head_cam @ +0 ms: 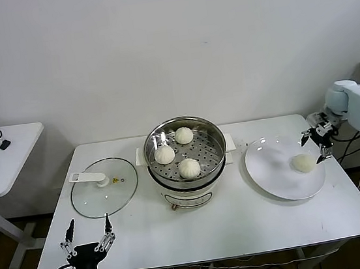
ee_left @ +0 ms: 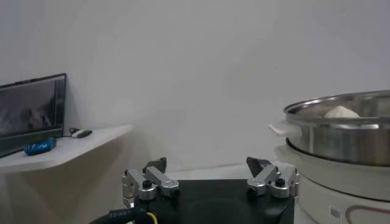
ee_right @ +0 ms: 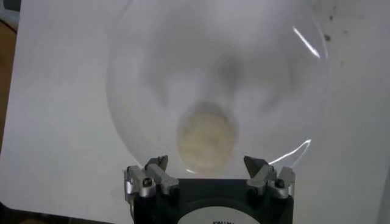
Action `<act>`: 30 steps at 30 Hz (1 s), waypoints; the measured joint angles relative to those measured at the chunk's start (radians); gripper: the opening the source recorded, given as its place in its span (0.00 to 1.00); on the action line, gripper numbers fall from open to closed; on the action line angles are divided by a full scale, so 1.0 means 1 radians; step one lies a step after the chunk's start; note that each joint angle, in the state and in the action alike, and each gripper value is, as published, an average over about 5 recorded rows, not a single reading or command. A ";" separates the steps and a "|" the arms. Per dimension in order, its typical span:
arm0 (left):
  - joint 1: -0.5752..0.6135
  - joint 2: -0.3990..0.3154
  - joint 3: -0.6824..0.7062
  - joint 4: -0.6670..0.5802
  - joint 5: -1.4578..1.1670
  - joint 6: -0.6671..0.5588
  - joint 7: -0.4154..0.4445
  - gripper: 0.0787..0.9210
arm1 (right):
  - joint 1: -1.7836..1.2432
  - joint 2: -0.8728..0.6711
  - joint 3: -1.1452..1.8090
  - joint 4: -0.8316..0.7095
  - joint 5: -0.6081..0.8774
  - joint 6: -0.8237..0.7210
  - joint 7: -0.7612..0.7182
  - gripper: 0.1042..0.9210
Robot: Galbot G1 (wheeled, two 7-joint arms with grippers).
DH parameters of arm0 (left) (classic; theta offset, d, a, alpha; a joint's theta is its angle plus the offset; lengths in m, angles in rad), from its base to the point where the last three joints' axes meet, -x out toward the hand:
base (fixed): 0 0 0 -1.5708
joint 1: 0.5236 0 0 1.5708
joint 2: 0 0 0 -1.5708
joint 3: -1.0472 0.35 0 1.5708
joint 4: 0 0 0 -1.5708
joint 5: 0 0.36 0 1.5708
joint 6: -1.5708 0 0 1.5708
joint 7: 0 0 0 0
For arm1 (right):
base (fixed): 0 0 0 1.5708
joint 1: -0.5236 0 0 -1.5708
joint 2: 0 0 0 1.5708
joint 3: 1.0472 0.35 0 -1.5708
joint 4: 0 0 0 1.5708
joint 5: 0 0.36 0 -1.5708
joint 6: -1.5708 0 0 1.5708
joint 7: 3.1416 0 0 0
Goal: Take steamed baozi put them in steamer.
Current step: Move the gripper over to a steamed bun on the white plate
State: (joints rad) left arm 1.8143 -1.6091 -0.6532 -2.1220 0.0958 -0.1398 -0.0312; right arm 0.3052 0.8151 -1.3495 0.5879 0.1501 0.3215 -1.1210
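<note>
The last baozi (head_cam: 303,163) on the plate (head_cam: 270,169) looks soft, light and easily dented, so the right claw (head_cam: 317,142), fingers apart beside it, should pinch its sides gently.

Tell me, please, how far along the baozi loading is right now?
Three baozi already sit on the steamer tray. The open right gripper hovers over the last baozi on the plate, not yet gripping. That one remains. The left gripper is parked, open.
</note>
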 measured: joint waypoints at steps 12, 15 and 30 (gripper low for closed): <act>0.009 0.000 0.006 0.001 0.007 -0.007 -0.002 0.88 | -0.112 0.035 0.159 -0.110 -0.063 0.043 0.002 0.88; 0.010 0.000 0.007 0.001 0.008 -0.009 -0.004 0.88 | -0.126 0.047 0.191 -0.137 -0.075 0.057 0.004 0.88; 0.007 0.000 0.014 0.005 0.010 -0.015 -0.007 0.88 | -0.158 0.086 0.280 -0.218 -0.125 0.106 0.005 0.88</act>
State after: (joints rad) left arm 1.8214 -1.6091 -0.6396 -2.1170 0.1055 -0.1548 -0.0378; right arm 0.1476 0.9011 -1.0691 0.3699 0.0254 0.4272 -1.1163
